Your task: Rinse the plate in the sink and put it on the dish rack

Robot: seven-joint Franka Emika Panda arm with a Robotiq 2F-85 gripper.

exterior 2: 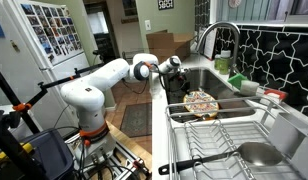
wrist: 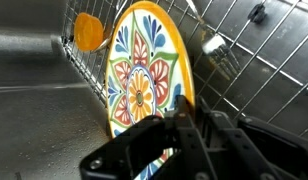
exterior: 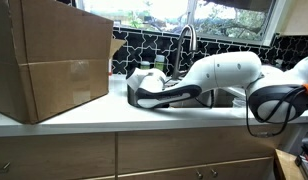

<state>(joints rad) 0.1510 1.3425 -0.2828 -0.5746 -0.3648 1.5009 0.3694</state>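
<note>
The plate [wrist: 142, 75] is a painted, glazed piece, flowered in blue, orange and green. It stands on edge low in the sink [exterior 2: 209, 80], its back close against a wire grid [wrist: 249, 80]. I judge it rigid, fairly heavy, brittle, and slick once wet; a knock against steel or wire could chip it. The rim is the only sensible hold, pinched well in from the edge so the glaze cannot slide out. The pincer [wrist: 184, 120] appears closed on the upper rim, its dark fingers nearly together with the plate's edge running between them. An orange scrubber-like thing [wrist: 88, 32] sits just beyond the plate. The faucet [exterior 2: 220, 32] arches above the basin. The dish rack [exterior 2: 209, 135] lies beside the sink, apart from the plate.
</note>
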